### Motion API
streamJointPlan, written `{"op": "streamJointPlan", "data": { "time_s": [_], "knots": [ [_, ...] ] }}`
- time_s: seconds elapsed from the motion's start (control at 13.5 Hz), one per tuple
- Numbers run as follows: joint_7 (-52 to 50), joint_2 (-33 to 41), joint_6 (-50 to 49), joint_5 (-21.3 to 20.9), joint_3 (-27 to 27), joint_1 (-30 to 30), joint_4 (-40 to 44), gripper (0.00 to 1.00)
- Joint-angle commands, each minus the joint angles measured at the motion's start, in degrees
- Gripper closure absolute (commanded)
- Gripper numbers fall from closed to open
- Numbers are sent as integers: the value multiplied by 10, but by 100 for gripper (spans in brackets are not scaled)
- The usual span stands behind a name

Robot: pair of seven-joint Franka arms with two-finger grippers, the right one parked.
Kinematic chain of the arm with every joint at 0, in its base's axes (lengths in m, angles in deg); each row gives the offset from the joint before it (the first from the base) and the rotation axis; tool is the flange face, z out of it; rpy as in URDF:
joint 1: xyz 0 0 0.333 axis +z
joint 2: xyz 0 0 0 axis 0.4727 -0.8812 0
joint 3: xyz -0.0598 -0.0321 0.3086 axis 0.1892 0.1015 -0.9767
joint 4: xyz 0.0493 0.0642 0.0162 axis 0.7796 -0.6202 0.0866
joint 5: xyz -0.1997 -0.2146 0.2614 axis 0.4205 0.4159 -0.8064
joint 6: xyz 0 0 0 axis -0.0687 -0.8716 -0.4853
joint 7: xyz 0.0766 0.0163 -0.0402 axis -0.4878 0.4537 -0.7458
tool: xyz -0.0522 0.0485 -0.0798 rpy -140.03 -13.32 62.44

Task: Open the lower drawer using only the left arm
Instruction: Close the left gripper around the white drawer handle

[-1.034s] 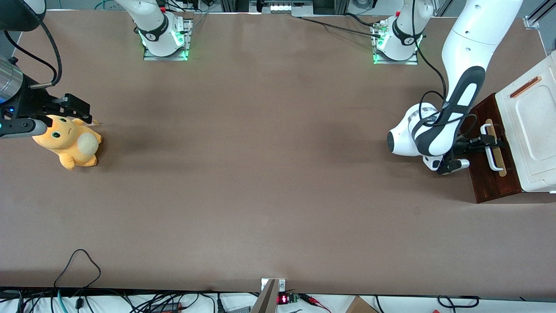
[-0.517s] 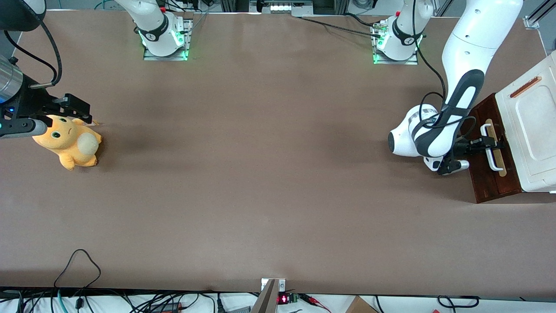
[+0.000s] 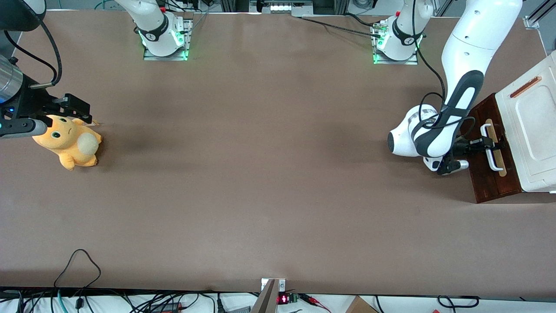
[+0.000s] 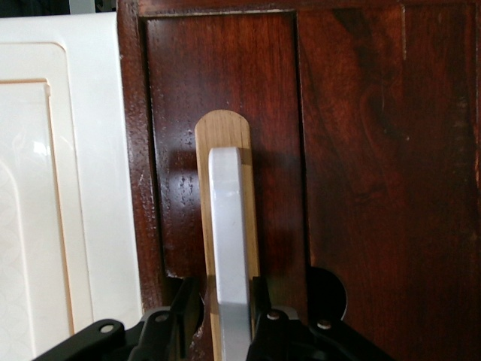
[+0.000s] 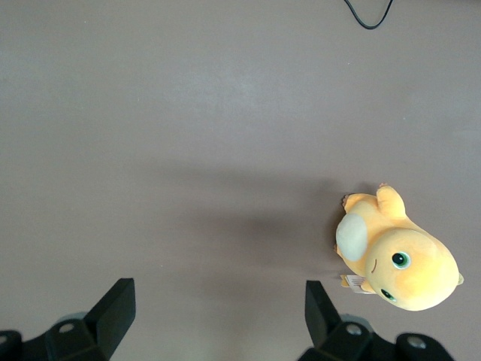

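The lower drawer (image 3: 491, 184) is a dark reddish-brown wooden front (image 4: 361, 150) with a white bar handle (image 4: 228, 226) on a pale tan strip (image 4: 222, 124). It sits flush against the white cabinet (image 3: 534, 130) at the working arm's end of the table. The left arm (image 3: 434, 134) reaches down in front of the drawer. Its black gripper (image 3: 490, 144) (image 4: 225, 304) is open and straddles the handle (image 3: 492, 157). One finger (image 4: 263, 301) lies right against the bar; the other finger (image 4: 184, 304) stands a small gap away from it.
The cabinet's white top carries a small orange-brown handle (image 3: 525, 87). A yellow plush toy (image 3: 69, 143) lies toward the parked arm's end of the table. Two arm bases (image 3: 395, 43) stand along the table edge farthest from the front camera. Cables (image 3: 78, 265) hang at the nearest edge.
The gripper and wrist have stayed almost in place. The drawer front has not moved.
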Motion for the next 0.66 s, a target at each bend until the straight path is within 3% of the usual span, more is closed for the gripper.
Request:
{"op": "streamJointPlan", "data": {
  "time_s": [0.0, 0.59],
  "knots": [
    [-7, -9, -7, -14, 0, 1, 6, 64],
    [-7, -10, -6, -14, -1, 5, 4, 68]
  ]
}}
